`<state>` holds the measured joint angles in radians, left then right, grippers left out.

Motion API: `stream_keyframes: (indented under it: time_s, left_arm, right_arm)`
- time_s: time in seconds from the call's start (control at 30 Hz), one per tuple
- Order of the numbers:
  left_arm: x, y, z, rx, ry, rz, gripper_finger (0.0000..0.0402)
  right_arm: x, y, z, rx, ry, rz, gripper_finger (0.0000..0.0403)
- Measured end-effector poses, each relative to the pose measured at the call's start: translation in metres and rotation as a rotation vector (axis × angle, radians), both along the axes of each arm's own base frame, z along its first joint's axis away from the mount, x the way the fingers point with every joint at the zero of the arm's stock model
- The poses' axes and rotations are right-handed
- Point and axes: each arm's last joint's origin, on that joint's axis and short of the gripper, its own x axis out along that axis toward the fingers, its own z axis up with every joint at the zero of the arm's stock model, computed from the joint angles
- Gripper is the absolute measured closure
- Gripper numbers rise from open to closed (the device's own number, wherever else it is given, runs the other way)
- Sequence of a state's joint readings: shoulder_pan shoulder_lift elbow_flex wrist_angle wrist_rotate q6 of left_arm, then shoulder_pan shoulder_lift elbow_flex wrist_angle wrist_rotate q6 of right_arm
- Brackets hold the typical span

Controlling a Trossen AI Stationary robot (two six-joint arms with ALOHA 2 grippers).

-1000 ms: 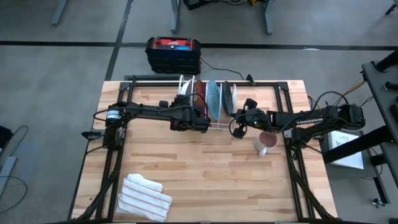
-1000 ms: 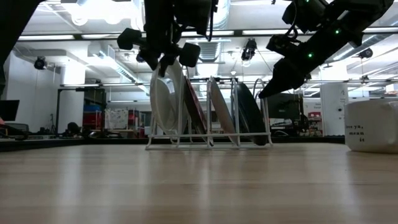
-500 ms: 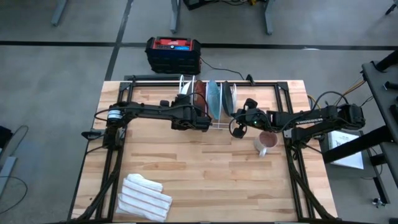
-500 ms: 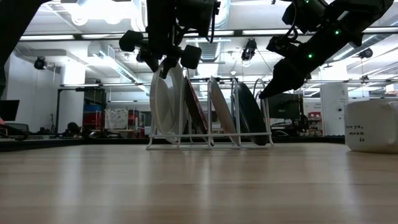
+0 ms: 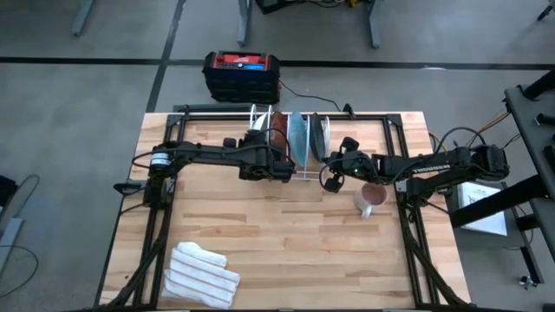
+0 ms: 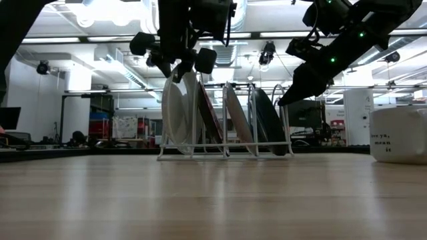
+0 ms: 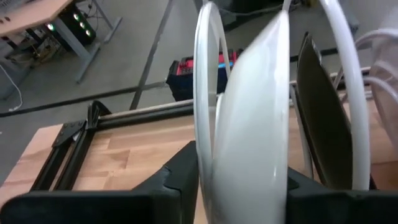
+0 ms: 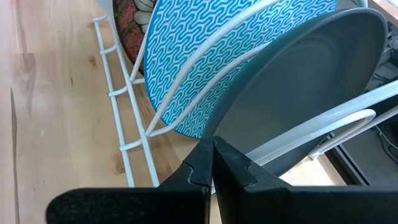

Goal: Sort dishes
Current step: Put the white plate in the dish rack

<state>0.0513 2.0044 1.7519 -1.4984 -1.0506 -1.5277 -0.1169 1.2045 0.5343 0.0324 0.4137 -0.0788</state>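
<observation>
Left wrist view: my left pincer (image 7: 239, 180) stands partly open astride the plain white round plate (image 7: 255, 124) — upright in the white wire rack's (image 7: 208, 81) end slot — fingers either side.

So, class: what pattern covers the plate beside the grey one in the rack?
Blue-and-white wavy maze lines on the plate; right wrist view.

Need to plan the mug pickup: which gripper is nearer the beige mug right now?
Right. The right gripper sits at the dish rack's end just beside the mug; the left gripper is at the white plate, across the rack.
</observation>
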Motion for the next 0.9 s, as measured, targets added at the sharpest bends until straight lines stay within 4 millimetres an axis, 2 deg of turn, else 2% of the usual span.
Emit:
stream_keyframes:
  time_s: [0.5, 0.9]
  left_arm:
    - [-0.002, 0.000, 0.006, 0.011, 0.026, -0.023, 0.0217]
    - [-0.008, -0.001, 0.017, -0.032, 0.077, -0.071, 0.0205]
  right_arm:
    - [0.000, 0.000, 0.000, 0.002, -0.001, 0.003, 0.0403]
    - [0.000, 0.000, 0.000, 0.016, -0.011, -0.007, 0.0403]
